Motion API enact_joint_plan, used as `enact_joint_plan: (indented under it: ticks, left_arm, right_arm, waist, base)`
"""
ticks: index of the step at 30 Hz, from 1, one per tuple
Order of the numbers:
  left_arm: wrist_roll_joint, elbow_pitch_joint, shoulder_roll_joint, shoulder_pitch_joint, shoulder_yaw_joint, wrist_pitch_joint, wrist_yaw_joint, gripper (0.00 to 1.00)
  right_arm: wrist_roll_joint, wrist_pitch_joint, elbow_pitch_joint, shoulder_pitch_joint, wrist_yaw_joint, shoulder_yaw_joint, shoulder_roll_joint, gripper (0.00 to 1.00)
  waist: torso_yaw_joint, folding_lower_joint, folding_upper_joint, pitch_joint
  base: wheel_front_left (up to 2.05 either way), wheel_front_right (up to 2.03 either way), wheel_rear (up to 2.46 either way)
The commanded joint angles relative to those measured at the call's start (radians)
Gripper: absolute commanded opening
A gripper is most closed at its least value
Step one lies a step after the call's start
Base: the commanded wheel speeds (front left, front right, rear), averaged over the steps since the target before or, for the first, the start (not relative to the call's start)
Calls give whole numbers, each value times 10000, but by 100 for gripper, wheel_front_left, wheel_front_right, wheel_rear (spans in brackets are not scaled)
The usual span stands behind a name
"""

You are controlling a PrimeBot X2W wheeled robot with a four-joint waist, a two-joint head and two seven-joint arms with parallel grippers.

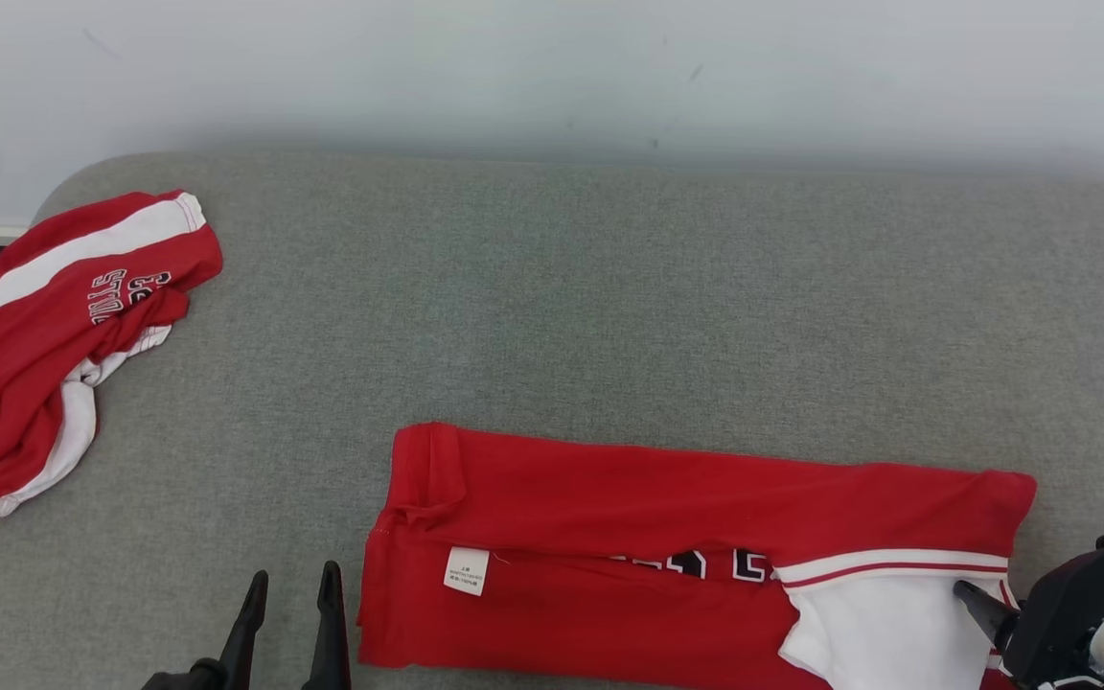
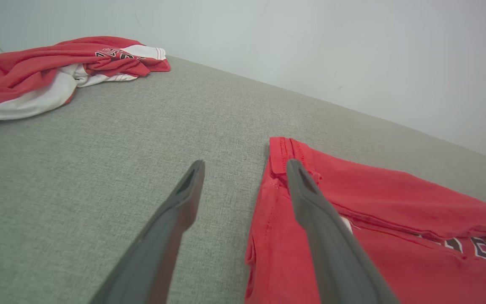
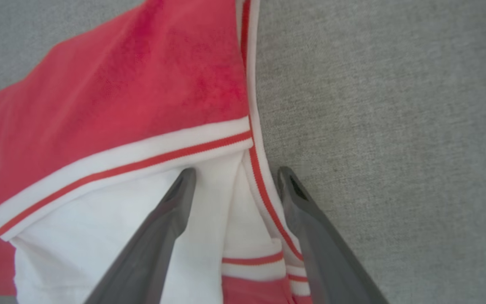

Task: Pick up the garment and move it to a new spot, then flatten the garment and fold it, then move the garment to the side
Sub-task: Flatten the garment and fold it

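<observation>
Red cloth with white trim, the garment (image 1: 667, 498) lies folded into a long band at the near edge of the grey padded surface (image 1: 609, 287), well apart from a second crumpled red garment (image 1: 63, 335). Its hem end has the left pincer (image 1: 293, 573) wide open just beside it. The right pincer (image 3: 236, 172) gapes wide astride the white-trimmed end, holding nothing. I'd pinch every layer at both ends before folding across.

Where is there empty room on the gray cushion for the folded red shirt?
The biggest bare patch of gray cushion lies between the crumpled shirt at left, the wall behind and the folded shirt in front. A smaller one sits between the crumpled shirt and the left gripper. The front right is crowded: the right gripper straddles the folded shirt's edge.
</observation>
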Motion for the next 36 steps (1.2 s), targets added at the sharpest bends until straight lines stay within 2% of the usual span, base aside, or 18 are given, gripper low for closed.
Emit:
enact_joint_plan:
  ticks: [1,12,13,14,23,36]
  left_arm:
    - [87,14,-56,-37,50,-27,-67,100]
    - [216,67,-130,-109,228,-27,-218,100]
    - [227,74,-131,-119,231,-27,-235,100]
    - [230,79,-131,-128,238,-27,-247,100]
    - [259,87,-136,94,400,-27,-278,100]
    - [114,88,-134,268,185,-28,-203,100]
  right_arm:
    - [-163,-26,104,-78,7,-91,58,100]
    - [-763,-113,1065,-539,8,72,289,99]
    - [-804,-179,1156,-586,8,42,305,23]
    - [-865,-232,1223,-644,8,21,321,0]
    - [-1838,-1244,1457,-1523,-8,-968,55,0]
    - [-2633,-1233,615,-1215,-5,-3032,-913,0]
  waist:
    - [110,0,-1,95]
    - [269,0,-1,211]
    - [267,0,-1,208]
    - [263,0,-1,198]
    - [-69,0,-1,-43]
    - [-360,0,-1,-395]
  base:
    - [0,0,0]
    - [0,0,0]
    - [0,0,0]
    - [0,0,0]
    - [0,0,0]
    - [0,0,0]
